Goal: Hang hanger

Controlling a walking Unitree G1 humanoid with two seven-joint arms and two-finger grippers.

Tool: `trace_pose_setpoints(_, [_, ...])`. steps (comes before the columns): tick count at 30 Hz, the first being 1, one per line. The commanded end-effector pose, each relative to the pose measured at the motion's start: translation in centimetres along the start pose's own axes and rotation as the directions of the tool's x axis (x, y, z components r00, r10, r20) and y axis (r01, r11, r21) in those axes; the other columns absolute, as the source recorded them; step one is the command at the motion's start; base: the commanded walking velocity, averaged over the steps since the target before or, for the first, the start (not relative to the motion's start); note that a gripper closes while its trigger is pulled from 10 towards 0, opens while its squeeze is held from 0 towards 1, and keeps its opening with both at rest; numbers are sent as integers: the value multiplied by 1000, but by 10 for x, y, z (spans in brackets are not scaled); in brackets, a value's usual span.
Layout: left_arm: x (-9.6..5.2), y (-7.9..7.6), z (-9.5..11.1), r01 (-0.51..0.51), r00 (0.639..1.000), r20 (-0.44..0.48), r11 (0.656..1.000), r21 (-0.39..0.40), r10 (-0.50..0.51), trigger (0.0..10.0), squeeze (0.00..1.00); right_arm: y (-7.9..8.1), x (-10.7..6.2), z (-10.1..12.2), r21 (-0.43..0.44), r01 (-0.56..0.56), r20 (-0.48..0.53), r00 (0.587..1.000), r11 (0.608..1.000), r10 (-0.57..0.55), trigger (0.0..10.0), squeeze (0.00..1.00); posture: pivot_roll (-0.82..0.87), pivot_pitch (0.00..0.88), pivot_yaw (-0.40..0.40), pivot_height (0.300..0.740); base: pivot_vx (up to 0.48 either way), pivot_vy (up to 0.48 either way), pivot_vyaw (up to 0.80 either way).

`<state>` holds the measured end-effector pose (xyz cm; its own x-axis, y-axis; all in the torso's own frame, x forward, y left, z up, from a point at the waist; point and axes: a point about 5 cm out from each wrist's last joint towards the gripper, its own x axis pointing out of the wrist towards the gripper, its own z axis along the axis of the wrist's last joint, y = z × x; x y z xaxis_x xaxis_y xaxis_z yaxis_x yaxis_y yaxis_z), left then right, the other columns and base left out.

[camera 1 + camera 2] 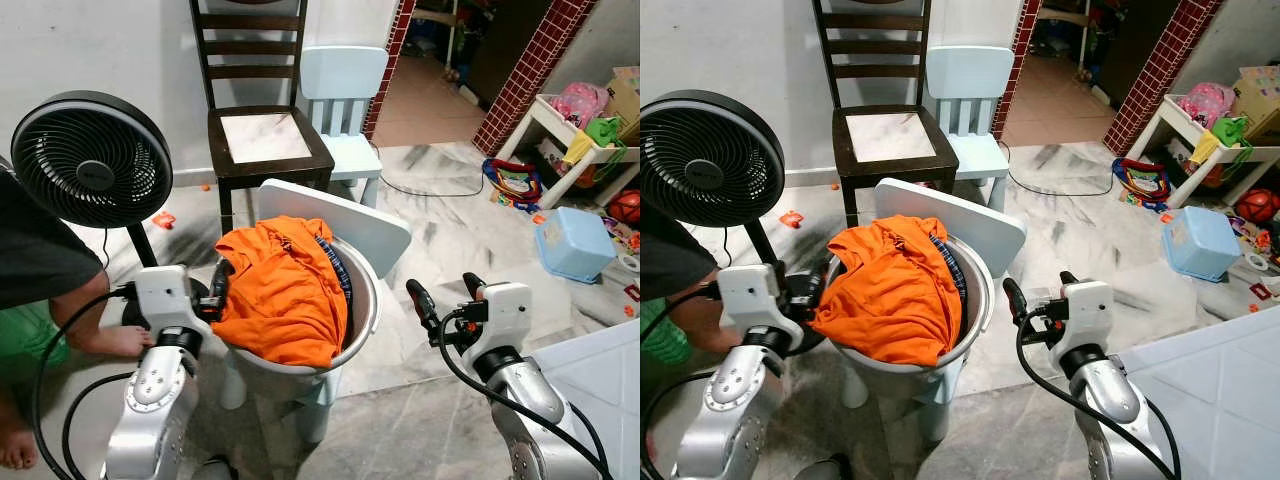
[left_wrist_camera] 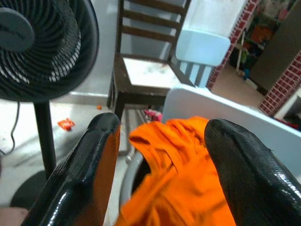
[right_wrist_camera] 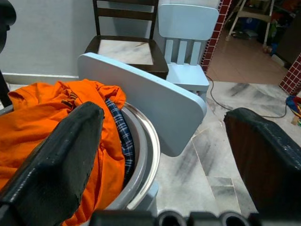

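Observation:
An orange shirt (image 1: pixel 280 285) is heaped in a round metal basin (image 1: pixel 368 300), with a blue checked cloth (image 1: pixel 335 265) under it at the far side. The basin stands on a small pale chair (image 1: pixel 350 225). My left gripper (image 1: pixel 215 290) is open at the basin's left rim, and its fingers (image 2: pixel 94 155) straddle the edge of the orange shirt (image 2: pixel 183 179). My right gripper (image 1: pixel 446 293) is open in the air to the right of the basin, apart from it, with nothing between its fingers (image 3: pixel 61 155).
A black standing fan (image 1: pixel 90 160) and a crouching person's foot (image 1: pixel 110 340) are close on the left. A dark wooden chair (image 1: pixel 265 140) and a light blue child's chair (image 1: pixel 345 100) stand behind. A blue tub (image 1: pixel 575 245) and a toy shelf (image 1: pixel 580 140) are at right.

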<state>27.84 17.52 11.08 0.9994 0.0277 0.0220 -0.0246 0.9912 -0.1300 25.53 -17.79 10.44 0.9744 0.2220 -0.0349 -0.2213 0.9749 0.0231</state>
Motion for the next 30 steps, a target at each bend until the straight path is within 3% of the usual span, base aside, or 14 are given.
trace_pose_setpoints(1, [7, -4, -1, 23, 1000, 8, 1000, -2, -23, 10000, 0, -3, -1, -1, -13, -1, -10, 1000, 1000, 0, 10000, 0, -4, 90, -145, 740, 0, 0, 0])
trace_pose_setpoints(7, [19, -11, -3, 28, 999, 18, 999, -27, -28, 10000, 0, -2, -2, 1, -31, -25, -8, 1000, 999, 24, 10000, 0, -26, 99, -155, 740, 0, 0, 0])
trace_pose_setpoints(10, [28, -20, -13, 26, 1000, -10, 996, -86, -27, 10000, 0, -7, -7, 2, -46, -19, -17, 1000, 999, 18, 10000, 0, -57, 114, -160, 740, 0, 0, 0])
trace_pose_setpoints(16, [37, -28, -23, 32, 999, -30, 993, -114, -36, 10000, 0, -10, -14, 3, -57, -22, -33, 999, 998, 20, 10000, 0, -79, 127, -175, 740, 0, 0, 0])
trace_pose_setpoints(23, [50, -26, -29, 21, 999, -44, 993, -117, -26, 10000, 0, -8, -11, 6, -66, -37, -32, 999, 997, 35, 10000, 0, -95, 132, -181, 740, 0, 0, 0])
trace_pose_setpoints(26, [55, -26, -34, -6, 998, -60, 985, -174, -5, 10000, 0, -10, -14, 7, -75, -35, -37, 999, 997, 32, 10000, 0, -106, 134, -184, 740, 0, 0, 0])
trace_pose_setpoints(30, [57, -31, -34, 29, 999, -41, 993, -113, -34, 10000, 0, -11, -17, 7, -79, -33, -43, 999, 996, 29, 10000, 0, -110, 135, -183, 740, 0, 0, 0])
